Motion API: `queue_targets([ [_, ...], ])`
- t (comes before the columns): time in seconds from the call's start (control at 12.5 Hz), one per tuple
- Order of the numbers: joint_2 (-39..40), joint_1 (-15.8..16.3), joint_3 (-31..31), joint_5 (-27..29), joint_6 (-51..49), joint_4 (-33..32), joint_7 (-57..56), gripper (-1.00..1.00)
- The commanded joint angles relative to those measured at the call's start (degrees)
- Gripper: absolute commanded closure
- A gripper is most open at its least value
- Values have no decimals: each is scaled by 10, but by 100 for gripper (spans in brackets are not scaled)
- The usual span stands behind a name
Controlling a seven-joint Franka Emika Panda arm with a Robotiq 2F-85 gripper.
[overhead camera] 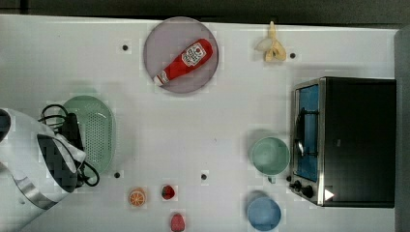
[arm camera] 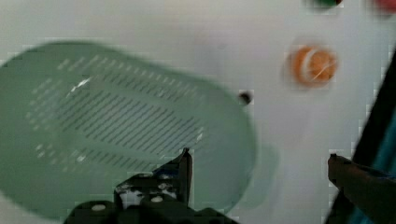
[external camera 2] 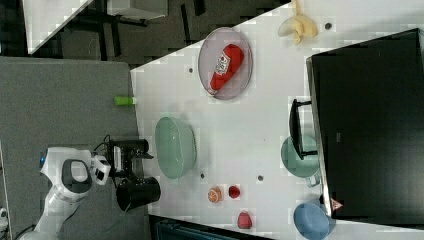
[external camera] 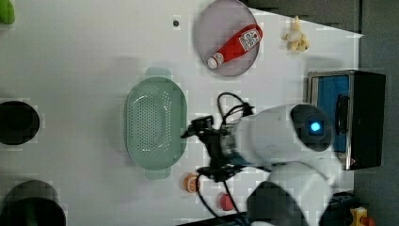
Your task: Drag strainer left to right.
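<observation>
The strainer is a pale mint-green oval with a hole-dotted floor, lying at the top view's left. It also shows in the left view and the right view. My gripper hangs above it, open, with nothing between its fingers. In the wrist view one fingertip is over the strainer's floor and the other is past its end, over the bare table. In the left view the gripper is at the strainer's right side. Neither finger touches the rim.
A purple plate holds a ketchup bottle. At the top view's right stand a toaster oven, a green cup and a blue cup. An orange slice and two red fruits lie below the strainer.
</observation>
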Motion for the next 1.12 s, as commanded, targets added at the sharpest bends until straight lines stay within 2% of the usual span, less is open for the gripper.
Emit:
queue_targets([
  [0.08, 19, -35, -4, -9, 120, -35, 70, -100],
  [0.48, 101, -30, -24, -18, 299, -92, 71, -100],
  [0.88, 146, 9, -90, -36, 337, -92, 70, -100],
  [1.12, 148, 11, -109, -36, 352, -100, 77, -100],
])
